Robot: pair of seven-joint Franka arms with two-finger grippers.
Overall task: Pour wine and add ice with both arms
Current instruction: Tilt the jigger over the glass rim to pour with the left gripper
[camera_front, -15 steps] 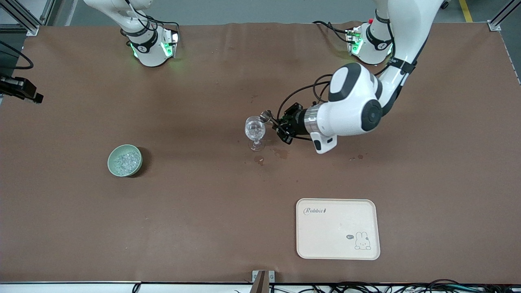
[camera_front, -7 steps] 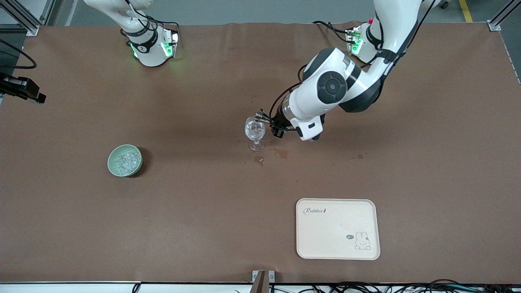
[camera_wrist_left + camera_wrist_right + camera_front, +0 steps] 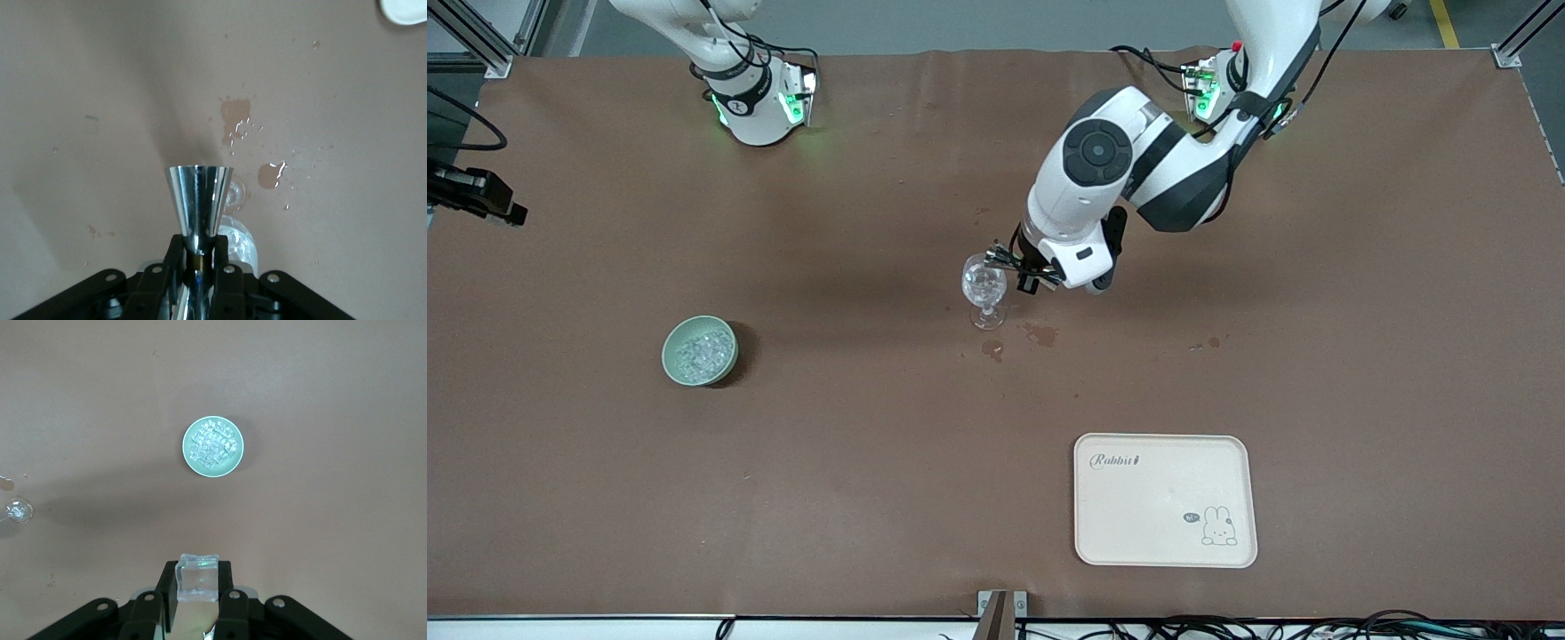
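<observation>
Front: left gripper [image 3: 1003,260] over the stemmed glass [image 3: 984,286] mid-counter [image 3: 871,444], fingers clamped on a steel jigger [image 3: 996,259]. Bowl [image 3: 700,350] of ice [image 3: 703,352] sits at 8 o'clock from the glass, toward the right arm's end; tray [image 3: 1165,499] at 5 o'clock.
Left wrist: jigger held at its waist, wet spots [image 3: 235,121] on counter.
Right wrist: right gripper [image 3: 198,595] high over the bowl, fingers pinching a clear ice cube [image 3: 197,578].

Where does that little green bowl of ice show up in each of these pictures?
Front view: green bowl on the table, toward the right arm's end.
Left wrist view: not in it.
Right wrist view: bowl seen from straight above, mid-picture.
Shared landmark: the stemmed glass, also at the right wrist view's edge.
</observation>
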